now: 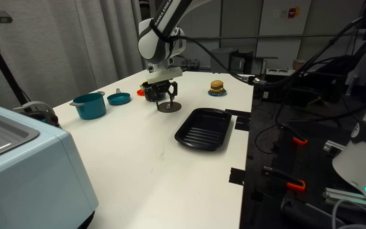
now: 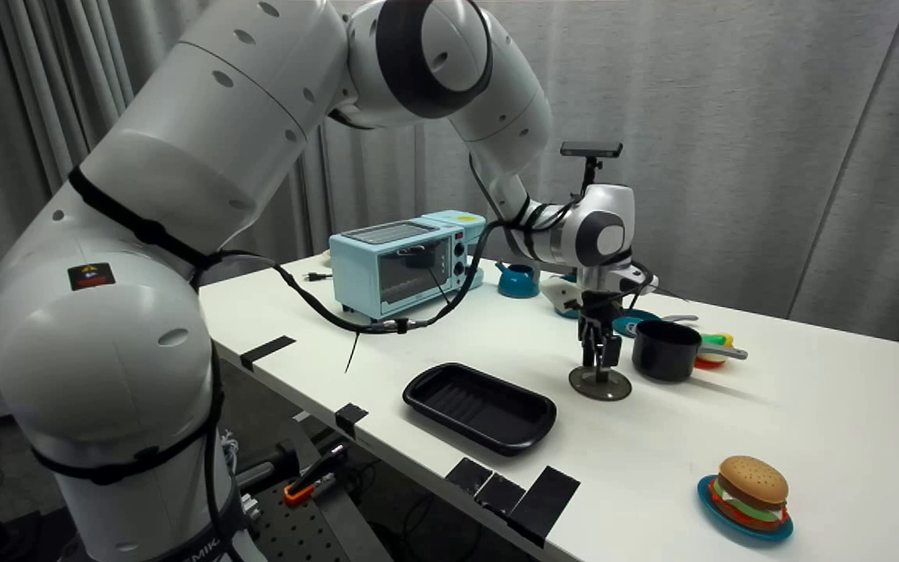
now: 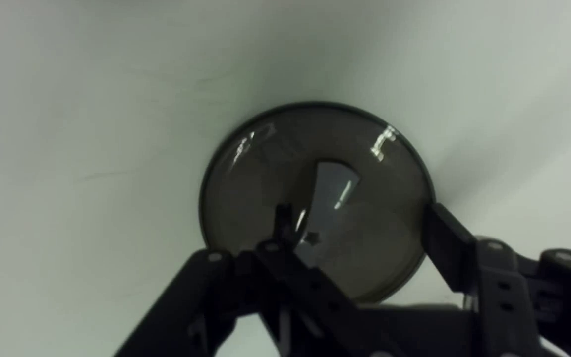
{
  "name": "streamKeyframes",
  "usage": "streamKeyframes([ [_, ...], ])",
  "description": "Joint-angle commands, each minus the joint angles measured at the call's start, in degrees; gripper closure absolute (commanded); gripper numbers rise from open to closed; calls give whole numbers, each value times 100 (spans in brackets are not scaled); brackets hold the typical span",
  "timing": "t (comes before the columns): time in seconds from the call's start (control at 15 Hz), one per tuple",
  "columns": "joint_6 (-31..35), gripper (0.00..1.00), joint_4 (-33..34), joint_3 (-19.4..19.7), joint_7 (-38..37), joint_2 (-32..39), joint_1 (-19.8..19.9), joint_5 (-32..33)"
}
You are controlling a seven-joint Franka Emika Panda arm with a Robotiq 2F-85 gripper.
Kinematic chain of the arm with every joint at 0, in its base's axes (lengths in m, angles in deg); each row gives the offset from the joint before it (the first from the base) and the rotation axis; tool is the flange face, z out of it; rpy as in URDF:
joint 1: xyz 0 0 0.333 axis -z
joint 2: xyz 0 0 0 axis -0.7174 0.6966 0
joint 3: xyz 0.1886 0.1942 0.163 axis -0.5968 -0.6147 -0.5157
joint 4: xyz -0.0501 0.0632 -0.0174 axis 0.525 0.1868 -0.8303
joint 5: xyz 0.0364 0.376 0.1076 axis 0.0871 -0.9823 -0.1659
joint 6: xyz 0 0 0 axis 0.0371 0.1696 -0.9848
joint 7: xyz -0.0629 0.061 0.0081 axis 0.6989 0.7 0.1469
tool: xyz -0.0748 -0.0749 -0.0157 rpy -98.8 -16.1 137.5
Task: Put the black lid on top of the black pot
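The black lid (image 1: 174, 108) lies flat on the white table, and in the wrist view (image 3: 379, 233) its grey centre knob (image 3: 332, 191) stands up. The lid also shows in an exterior view (image 2: 615, 388). My gripper (image 3: 360, 218) is open and low over the lid, fingers apart. One finger is close beside the knob; the other is over the lid's edge. The gripper also shows in both exterior views (image 1: 164, 100) (image 2: 598, 365). The black pot (image 2: 664, 355) stands upright beside the lid, its handle pointing away. In an exterior view (image 1: 150, 94) the gripper partly hides it.
A black ridged pan (image 1: 204, 128) lies near the table's edge. A toy burger on a teal plate (image 2: 750, 496) stands apart. A teal pot (image 1: 91, 106), a teal pan (image 1: 118, 99) and a light blue toaster oven (image 2: 396, 269) stand on the table. A cable hangs from the arm.
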Motion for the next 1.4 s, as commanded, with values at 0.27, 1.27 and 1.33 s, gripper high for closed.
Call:
streamKeyframes([
  [0.27, -124, 94, 320, 154, -82, 169, -65, -86],
  [1.27, -1264, 96, 186, 14, 338, -910, 149, -155],
  [1.33, -1315, 96, 245, 23, 366, -956, 206, -170],
])
